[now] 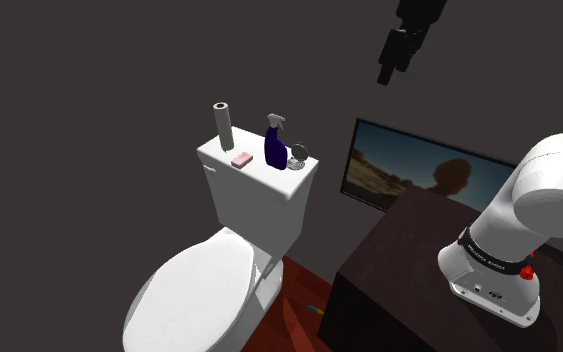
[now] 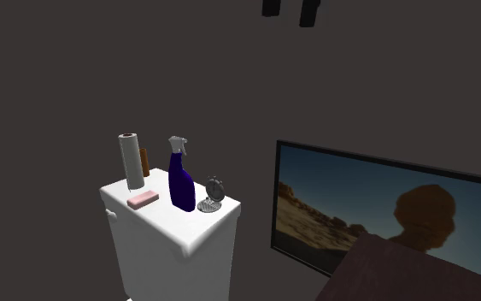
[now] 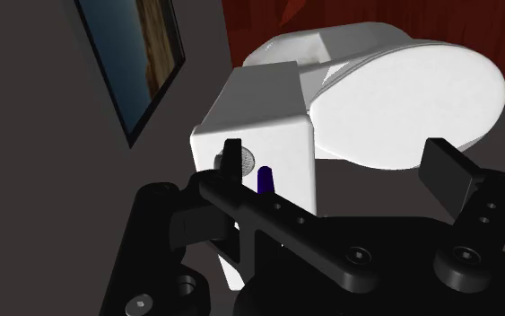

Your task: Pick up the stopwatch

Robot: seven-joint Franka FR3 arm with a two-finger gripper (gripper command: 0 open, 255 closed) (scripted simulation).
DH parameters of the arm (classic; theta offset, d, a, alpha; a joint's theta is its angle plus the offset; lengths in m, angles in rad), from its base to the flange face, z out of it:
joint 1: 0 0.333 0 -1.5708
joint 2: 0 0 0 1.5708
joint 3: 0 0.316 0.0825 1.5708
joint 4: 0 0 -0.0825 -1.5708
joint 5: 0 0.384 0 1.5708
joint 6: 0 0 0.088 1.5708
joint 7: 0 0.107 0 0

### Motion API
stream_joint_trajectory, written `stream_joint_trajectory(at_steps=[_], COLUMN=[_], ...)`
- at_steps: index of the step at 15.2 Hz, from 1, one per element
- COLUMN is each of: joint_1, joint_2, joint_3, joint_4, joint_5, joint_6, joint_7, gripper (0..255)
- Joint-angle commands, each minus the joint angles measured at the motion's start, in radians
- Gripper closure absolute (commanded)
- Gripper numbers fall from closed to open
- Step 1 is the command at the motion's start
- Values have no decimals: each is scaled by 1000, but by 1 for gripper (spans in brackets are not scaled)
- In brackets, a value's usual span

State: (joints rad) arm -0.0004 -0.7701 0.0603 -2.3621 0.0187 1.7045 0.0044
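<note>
The stopwatch (image 1: 297, 155) (image 2: 212, 198) is a small round silver thing leaning upright at the end of the white toilet tank's lid (image 1: 259, 178) (image 2: 166, 224), right beside a blue spray bottle (image 1: 275, 148) (image 2: 181, 181). My black gripper (image 1: 387, 70) (image 2: 290, 15) hangs high above the tank, well clear of it, with its fingers apart and nothing between them. In the wrist view the gripper (image 3: 340, 166) looks down on the tank; the stopwatch (image 3: 245, 161) peeks out next to one fingertip (image 3: 232, 154), with the bottle (image 3: 265, 178) beside it.
A paper roll (image 1: 223, 125) (image 2: 131, 161) and a pink bar (image 1: 242, 159) (image 2: 143, 198) also stand on the tank. The shut toilet lid (image 1: 194, 295) (image 3: 412, 99) lies below. A framed landscape picture (image 1: 419, 170) (image 2: 384, 214) hangs on the dark wall. My stand (image 1: 409, 270) is a dark box.
</note>
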Motion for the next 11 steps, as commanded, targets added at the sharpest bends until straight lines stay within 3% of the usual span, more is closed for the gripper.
stream_joint_trajectory(at_steps=[1,11], joint_1=[0,-21], joint_2=[0,265], joint_3=[0,-48], joint_4=[0,-68], joint_5=[0,-31], joint_6=[0,333], joint_7=[0,-78], gripper=[0,0])
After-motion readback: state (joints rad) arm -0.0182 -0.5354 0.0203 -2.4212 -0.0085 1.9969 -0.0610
